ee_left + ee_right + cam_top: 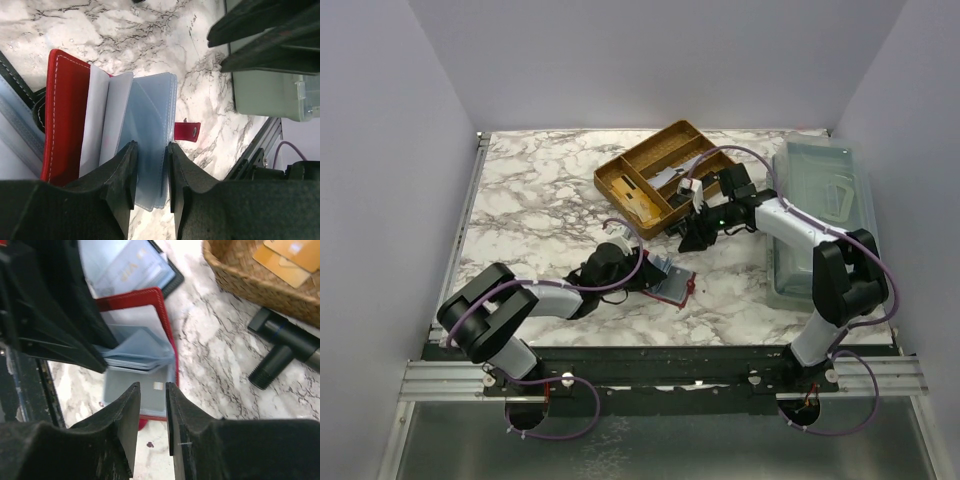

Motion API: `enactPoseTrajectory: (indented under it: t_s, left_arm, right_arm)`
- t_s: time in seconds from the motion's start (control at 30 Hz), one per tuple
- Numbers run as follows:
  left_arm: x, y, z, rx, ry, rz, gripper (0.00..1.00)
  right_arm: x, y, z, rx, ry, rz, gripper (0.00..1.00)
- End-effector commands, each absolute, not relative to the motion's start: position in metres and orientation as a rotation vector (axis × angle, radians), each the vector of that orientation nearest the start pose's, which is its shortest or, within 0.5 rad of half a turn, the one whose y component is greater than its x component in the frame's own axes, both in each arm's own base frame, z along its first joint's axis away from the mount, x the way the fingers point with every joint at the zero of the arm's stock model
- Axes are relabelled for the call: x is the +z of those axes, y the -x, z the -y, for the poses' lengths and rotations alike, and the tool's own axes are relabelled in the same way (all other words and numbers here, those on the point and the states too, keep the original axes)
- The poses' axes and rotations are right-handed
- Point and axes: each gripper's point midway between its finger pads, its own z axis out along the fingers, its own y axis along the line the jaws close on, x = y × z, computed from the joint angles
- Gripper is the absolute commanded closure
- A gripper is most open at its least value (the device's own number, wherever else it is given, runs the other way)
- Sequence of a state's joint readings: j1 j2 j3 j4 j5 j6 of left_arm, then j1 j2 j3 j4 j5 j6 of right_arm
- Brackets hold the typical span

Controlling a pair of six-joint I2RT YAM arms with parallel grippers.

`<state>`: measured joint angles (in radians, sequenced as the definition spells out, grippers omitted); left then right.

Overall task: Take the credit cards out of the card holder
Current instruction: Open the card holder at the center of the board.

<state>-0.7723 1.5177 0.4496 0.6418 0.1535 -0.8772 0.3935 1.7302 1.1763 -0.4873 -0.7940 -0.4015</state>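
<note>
Where the overhead camera looks down on the white-and-grey marble counter [540, 200], a red stitched leather card holder [672, 288] lies open near the front middle. The left tool [648, 277] is down at its left edge. The right tool [688, 240] hangs between the card holder and a tan wooden tray with compartments [640, 152]. The tray's near-left compartment holds a flat yellowish piece, too small to name. A clear plastic bin [790, 280] stands along the right side; what is in it I cannot tell.

From the left wrist, the card holder is fanned open, and the credit cards [150, 115], thin pale grey-blue rectangles, sit in its clear pockets. The left tool's fingers [122, 185] are narrow but parted. They sit over the lower edge of the pockets and hold the pockets between them. A red snap tab [187, 131] sticks out to the right over the marble.

From the right wrist, the right tool is narrow too, a slim gap with nothing in it, above the card holder. One grey card with a chip lies in the holder's lower half. Beside the holder lies a black-edged wallet with clear sleeves [130, 265]. A short black cylinder [280, 357] lies on the counter near the tray, and two gold cards [290, 255] lie inside the tray.
</note>
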Motion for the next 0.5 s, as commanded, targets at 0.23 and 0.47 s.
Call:
enactPoseTrajectory:
  t_s: [0.23,0.47]
  left_arm:
    - [0.049,-0.228,0.317,-1.205,0.015,-2.270,0.66]
    - [0.050,-0.228,0.320,-1.221,0.015,-2.270,0.66]
  right_arm:
    - [0.103,-0.284,-0.270,1.232,1.139,-2.090,0.68]
    - [0.086,-0.283,-0.277,1.249,1.110,-2.147,0.71]
